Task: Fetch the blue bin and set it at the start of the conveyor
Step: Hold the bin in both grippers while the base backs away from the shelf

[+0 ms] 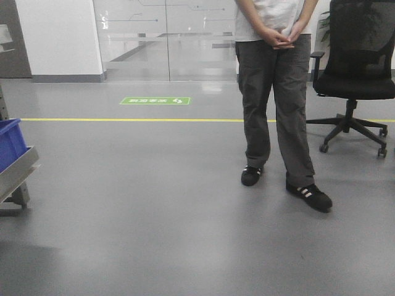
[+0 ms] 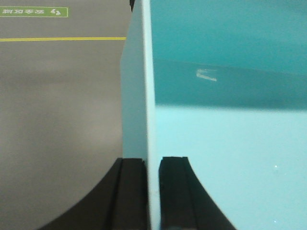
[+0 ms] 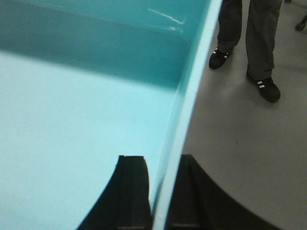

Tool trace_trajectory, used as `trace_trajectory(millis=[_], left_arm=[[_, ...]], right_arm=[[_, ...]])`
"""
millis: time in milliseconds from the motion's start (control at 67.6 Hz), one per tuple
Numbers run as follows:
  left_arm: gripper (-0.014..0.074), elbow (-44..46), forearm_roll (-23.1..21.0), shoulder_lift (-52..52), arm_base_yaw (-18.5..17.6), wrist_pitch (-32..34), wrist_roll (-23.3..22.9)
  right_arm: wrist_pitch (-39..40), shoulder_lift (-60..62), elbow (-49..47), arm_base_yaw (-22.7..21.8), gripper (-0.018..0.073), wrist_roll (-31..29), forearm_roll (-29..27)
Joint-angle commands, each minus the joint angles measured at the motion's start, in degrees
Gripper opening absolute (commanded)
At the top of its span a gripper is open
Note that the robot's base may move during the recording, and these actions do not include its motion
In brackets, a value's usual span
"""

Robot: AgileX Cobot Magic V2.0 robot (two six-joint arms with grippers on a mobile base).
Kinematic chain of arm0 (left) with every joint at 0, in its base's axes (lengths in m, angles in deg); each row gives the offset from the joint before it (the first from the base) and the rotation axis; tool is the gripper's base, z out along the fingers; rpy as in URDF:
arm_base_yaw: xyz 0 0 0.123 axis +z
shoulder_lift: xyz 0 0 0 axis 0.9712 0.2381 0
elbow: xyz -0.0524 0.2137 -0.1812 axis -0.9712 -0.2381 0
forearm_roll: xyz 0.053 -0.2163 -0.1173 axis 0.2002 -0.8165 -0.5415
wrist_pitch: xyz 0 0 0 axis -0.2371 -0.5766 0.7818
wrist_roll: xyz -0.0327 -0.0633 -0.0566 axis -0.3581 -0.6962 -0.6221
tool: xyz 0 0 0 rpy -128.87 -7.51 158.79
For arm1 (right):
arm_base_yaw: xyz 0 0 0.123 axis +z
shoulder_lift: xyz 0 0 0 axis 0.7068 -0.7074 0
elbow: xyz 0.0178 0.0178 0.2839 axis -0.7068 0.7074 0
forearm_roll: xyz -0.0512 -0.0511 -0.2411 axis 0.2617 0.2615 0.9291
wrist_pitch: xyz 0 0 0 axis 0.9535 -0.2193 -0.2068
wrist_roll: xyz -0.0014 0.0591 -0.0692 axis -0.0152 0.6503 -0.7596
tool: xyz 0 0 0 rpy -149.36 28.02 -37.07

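The blue bin (image 2: 225, 143) fills the right of the left wrist view, a light turquoise tub held above the grey floor. My left gripper (image 2: 152, 160) is shut on its left wall, one finger outside and one inside. In the right wrist view the blue bin (image 3: 72, 120) fills the left, and my right gripper (image 3: 160, 160) is shut on its right wall in the same way. The front view shows neither the bin nor the grippers. The conveyor start is out of view.
A person (image 1: 278, 92) stands ahead on the right, shoes (image 3: 261, 86) near the bin's right side. Behind them is a black office chair (image 1: 358, 68). At far left a dark blue crate (image 1: 11, 142) sits on a steel shelf rail (image 1: 18, 169). A yellow floor line (image 1: 123, 119) crosses ahead.
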Motion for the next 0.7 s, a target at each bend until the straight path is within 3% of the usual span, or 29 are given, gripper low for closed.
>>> trace_trajectory(millis=[0,681], left_arm=[[-0.0111,0.5,-2.6,-0.6,-0.3,4.7,-0.1],[-0.0111,0.5,-2.6,-0.5,-0.3,4.7,-0.1]], right_arm=[[1.4,0.4,-0.3,0.1,-0.0151,-1.6,-0.7],[1.4,0.4,-0.3,0.1,-0.0151,-1.6,-0.7]])
